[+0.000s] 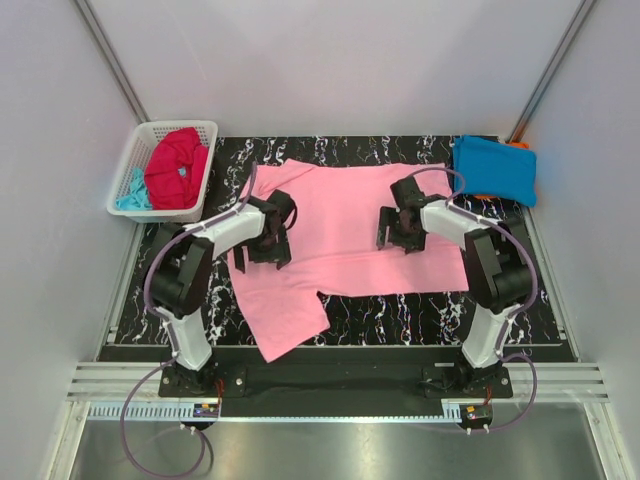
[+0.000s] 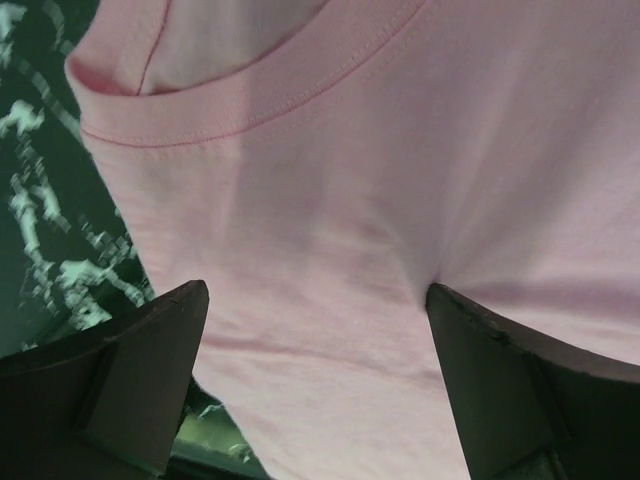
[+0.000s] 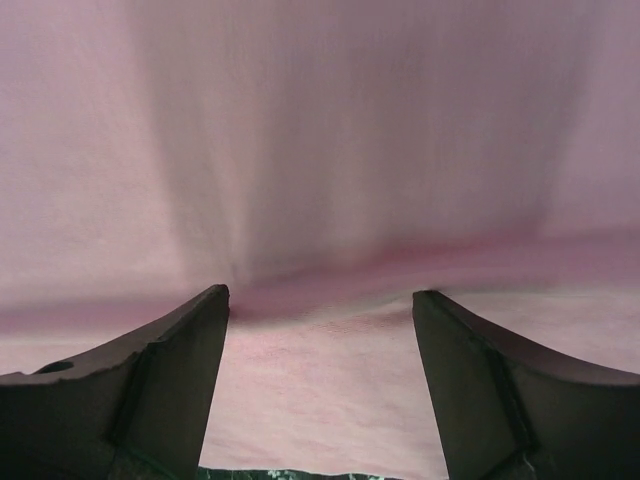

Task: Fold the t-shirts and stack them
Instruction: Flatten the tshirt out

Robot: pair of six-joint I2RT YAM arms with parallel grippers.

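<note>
A light pink t-shirt [image 1: 345, 235] lies spread flat on the black marbled table [image 1: 500, 300], with one sleeve hanging toward the near left. My left gripper [image 1: 270, 238] is down on its left part, near the collar [image 2: 250, 95]. Its jaws stand open over the cloth [image 2: 317, 290], holding nothing. My right gripper [image 1: 400, 226] is down on the shirt's right part, open [image 3: 321, 293], its fingertips [image 3: 215, 300] against a raised crease in the pink cloth. A folded bright blue t-shirt [image 1: 495, 168] lies at the back right on top of an orange one [image 1: 517, 146].
A white lattice basket [image 1: 140, 135] stands off the table's back left corner. It holds a crimson red t-shirt [image 1: 177, 167] and a pale aqua one [image 1: 130, 192]. Grey walls close in on the left, back and right.
</note>
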